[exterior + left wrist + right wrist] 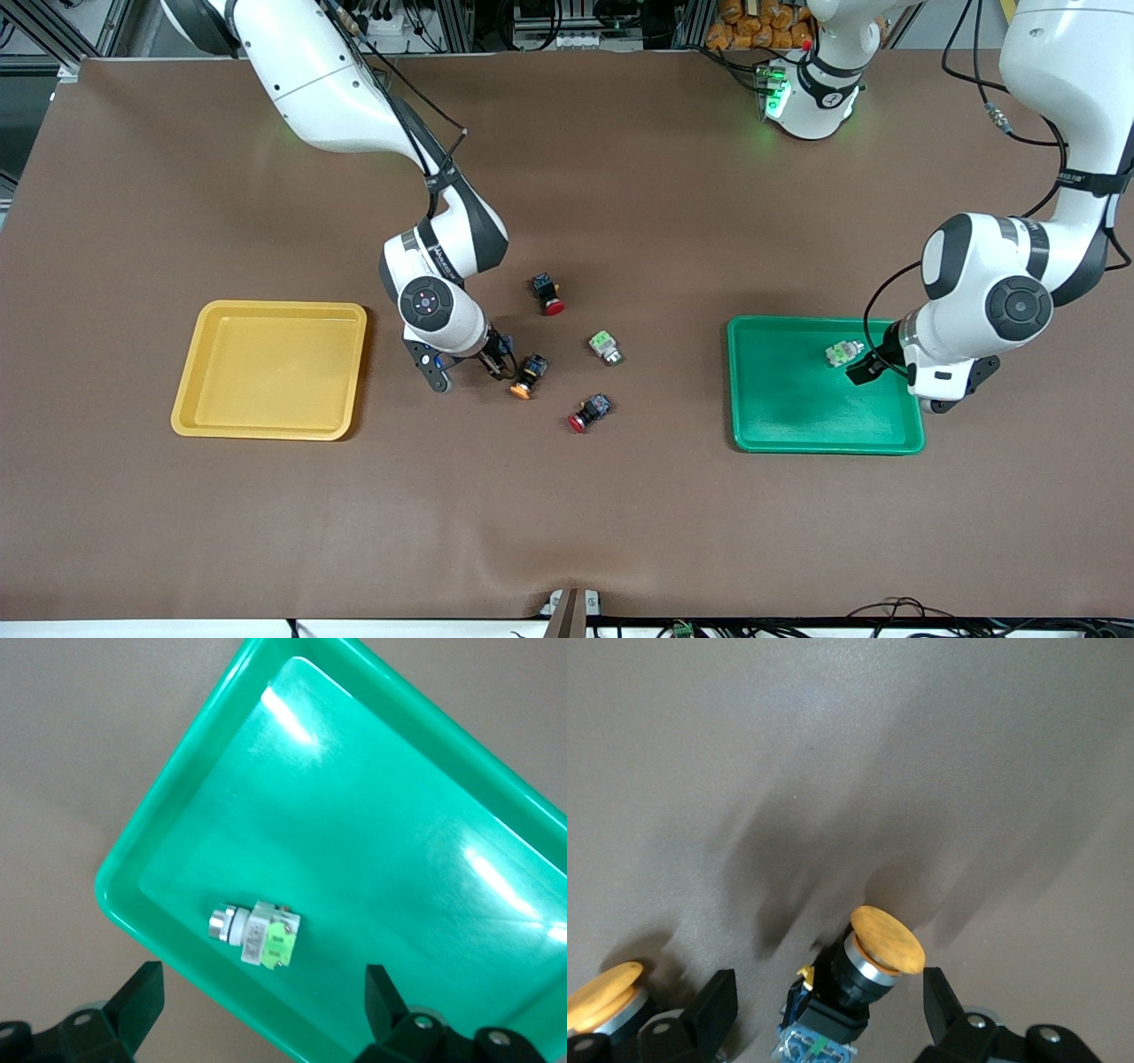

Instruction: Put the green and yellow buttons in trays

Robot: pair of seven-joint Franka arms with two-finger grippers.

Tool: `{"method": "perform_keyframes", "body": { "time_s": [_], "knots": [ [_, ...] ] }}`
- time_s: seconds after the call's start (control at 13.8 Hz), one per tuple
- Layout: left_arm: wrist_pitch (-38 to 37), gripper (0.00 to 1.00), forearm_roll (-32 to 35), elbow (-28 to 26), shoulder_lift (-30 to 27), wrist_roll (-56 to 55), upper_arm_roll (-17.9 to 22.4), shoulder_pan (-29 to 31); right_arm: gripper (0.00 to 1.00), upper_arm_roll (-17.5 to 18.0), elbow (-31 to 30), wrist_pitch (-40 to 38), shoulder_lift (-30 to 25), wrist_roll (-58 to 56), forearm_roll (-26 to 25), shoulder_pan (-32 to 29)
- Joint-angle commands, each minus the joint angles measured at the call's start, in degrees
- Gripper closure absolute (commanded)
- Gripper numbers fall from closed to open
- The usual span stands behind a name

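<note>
Brown tabletop: right gripper (500, 354) fingers spread around yellow button (529, 374); left gripper (861, 365) fingers wide, empty, over green tray (780, 425).

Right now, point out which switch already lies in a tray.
The pale green switch lying in the green tray, under the open left hand. Every other switch lies out on the brown table, in no tray.

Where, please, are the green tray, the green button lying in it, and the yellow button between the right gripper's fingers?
green tray (824, 443): front view, on its rim.
green button (266, 935): left wrist view, on its pale green block.
yellow button (888, 939): right wrist view, on its orange-yellow cap.
</note>
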Motion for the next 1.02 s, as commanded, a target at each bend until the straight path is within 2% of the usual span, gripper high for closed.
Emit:
{"method": "perform_keyframes", "body": {
  "time_s": [0.0, 0.07, 0.22, 0.29, 0.51, 0.73, 0.94],
  "knots": [
    [-1.2, 0.0, -2.8, 1.3, 0.8, -5.8, -4.7, -2.1, 0.19, -0.5, -1.2, 0.9, -0.1, 0.6, 0.2, 0.7],
    [-1.2, 0.0, -3.0, 3.1, 2.6, -9.4, -5.0, -4.3, 0.32, -0.5, -1.3, 0.9, -0.1, 0.5, 0.1, 0.7],
    [-1.2, 0.0, -3.0, 7.1, 5.8, -18.2, -4.9, -12.4, 0.82, -0.6, -1.3, 0.8, -0.1, -0.1, 0.0, 0.8],
    [-1.1, 0.0, -2.7, 9.6, 7.9, -23.5, -4.8, -16.1, 1.0, -0.5, -1.2, 0.5, -0.1, -0.2, 0.0, 0.6],
    [0.1, 0.0, -2.3, 17.9, 15.8, -34.5, -4.6, -24.6, 1.0, -0.9, -0.8, -1.1, -1.4, -1.8, 0.0, -0.6],
    [8.9, 0.0, -2.3, 18.9, 20.3, -40.7, -4.3, -29.9, 1.0, -2.6, -0.8, -9.9, -5.9, -12.0, -1.6, -3.6],
    [9.7, 0.0, -2.3, 18.7, 21.4, -41.7, -3.6, -32.4, 1.0, -5.7, -0.9, -15.7, -8.7, -21.6, -2.7, -6.0]
  ]
}}
